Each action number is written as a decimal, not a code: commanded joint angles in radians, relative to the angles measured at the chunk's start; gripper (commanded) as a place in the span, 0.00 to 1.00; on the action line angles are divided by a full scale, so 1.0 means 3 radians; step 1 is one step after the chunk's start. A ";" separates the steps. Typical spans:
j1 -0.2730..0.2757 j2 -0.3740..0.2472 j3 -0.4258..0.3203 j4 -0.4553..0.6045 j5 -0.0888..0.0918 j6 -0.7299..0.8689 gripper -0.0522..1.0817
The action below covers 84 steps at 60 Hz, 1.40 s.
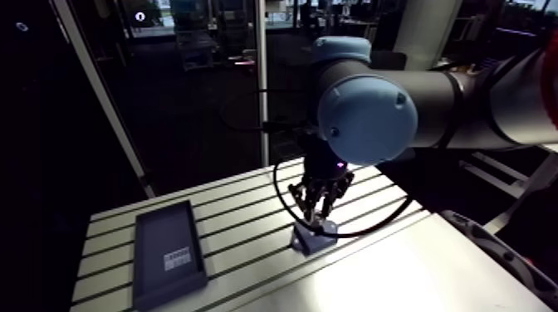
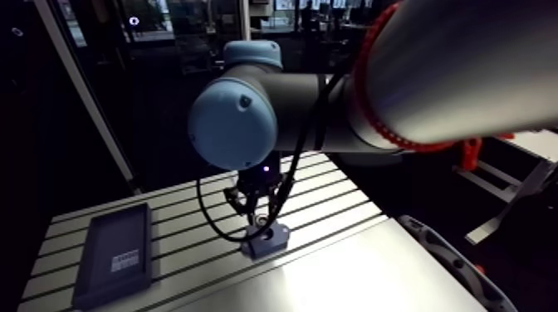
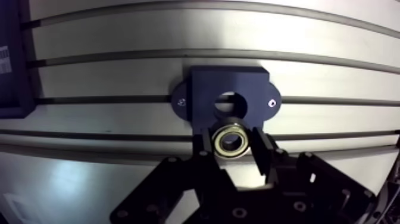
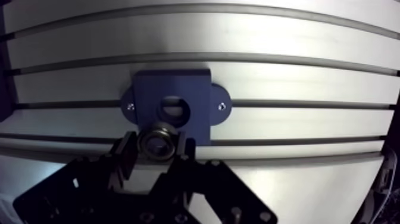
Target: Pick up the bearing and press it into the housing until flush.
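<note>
So the gripper (image 3: pixel 232 145) is clamped on the bearing (image 3: pixel 230 140), one finger on each side of the outer ring, with the ring's open face up at the wrist camera. It's held above the table (image 3: pixel 119 68), just short of the housing (image 3: pixel 205 89). Call straight ahead of the fingers 12 o'clock, and the bore (image 3: pixel 231 106) sits at 12 from the bearing, close but not lined up.

What worries me:
- If it goes down from here, I'd guess the bearing lands on the housing's near edge instead of the hole.
- If it goes in slightly off-centre or tilted, it can cock in the bore and jam before it's flush.
- The grip is just two narrow contacts, so a hard push could make the ring twist or slide up between the fingers.
- The housing has a small fastener on each ear, but I can't tell how tight they are. If they're loose, the block could skate.

Writing: the dark tray (image 1: pixel 166 253), at roughly 9 o'clock from the housing, has a white label (image 1: pixel 176 260), but the print is too small to read. Nothing is legible on the bearing or housing.
</note>
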 commanded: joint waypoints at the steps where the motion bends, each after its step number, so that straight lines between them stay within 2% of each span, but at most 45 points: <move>1: -0.0023 0.0046 0.0050 -0.0113 -0.0004 -0.0028 0.72; 29: -0.0023 0.0164 0.0081 -0.0271 -0.0014 -0.0017 0.72; 84: -0.0018 0.0271 0.0076 -0.0272 -0.0055 -0.0012 0.72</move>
